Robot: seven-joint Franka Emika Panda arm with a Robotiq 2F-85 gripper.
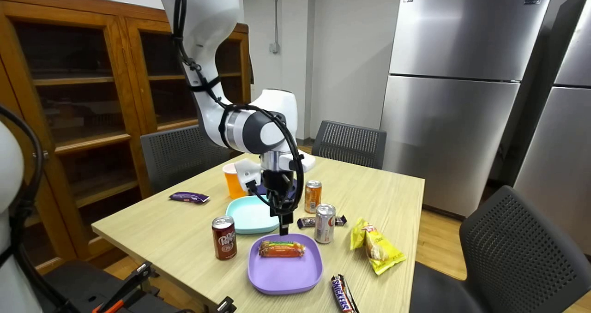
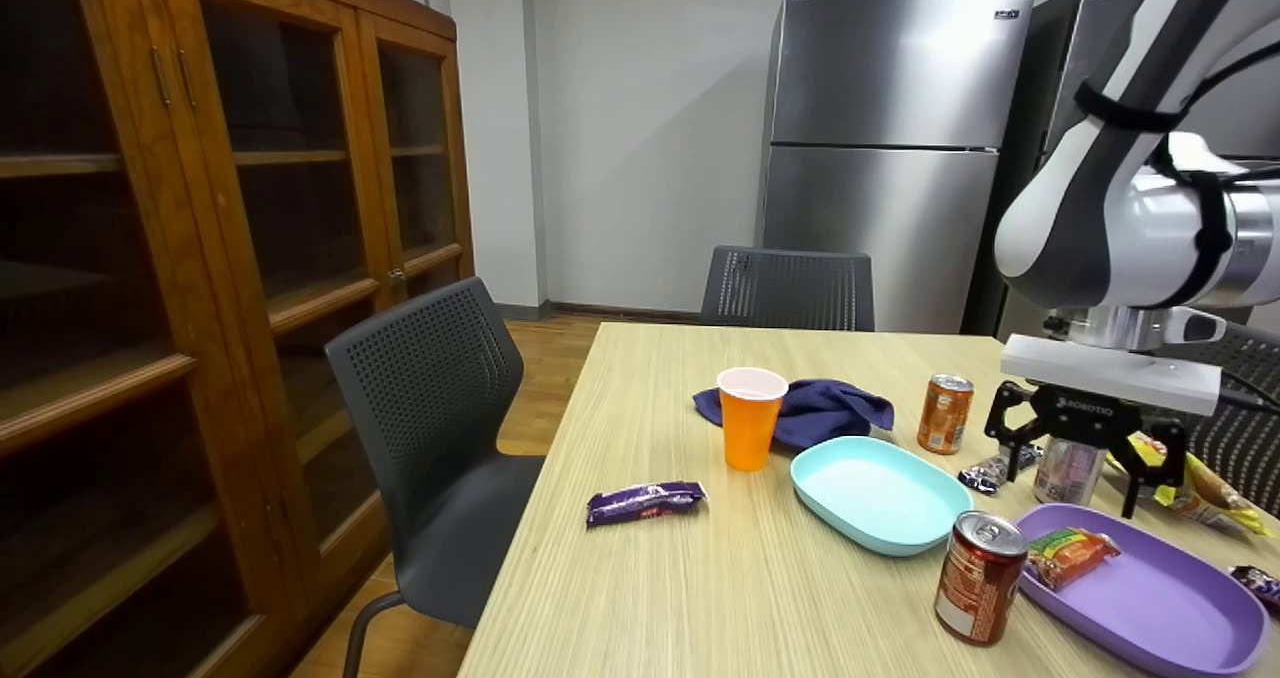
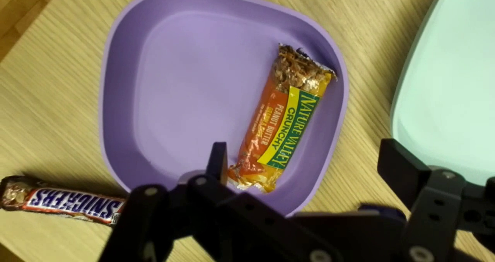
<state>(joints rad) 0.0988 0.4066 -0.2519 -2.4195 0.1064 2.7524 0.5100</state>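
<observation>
Jaws released: fingers [image 3: 404,173] spread wide, hanging over the rim of the purple plate [image 3: 193,80]. The granola bar [image 3: 280,126] lies in that plate, along one side wall, near the jaws; printing on it reads "Nature Valley Crunchy". A turquoise plate [image 2: 880,493] stands just beside the purple one on the worktop [image 2: 620,598]. In both exterior views a dark red can [image 1: 225,237] is upright near both plates. A silver can [image 1: 325,224] stands close to the purple plate. A Snickers bar [image 3: 73,204] rests beside the purple plate
</observation>
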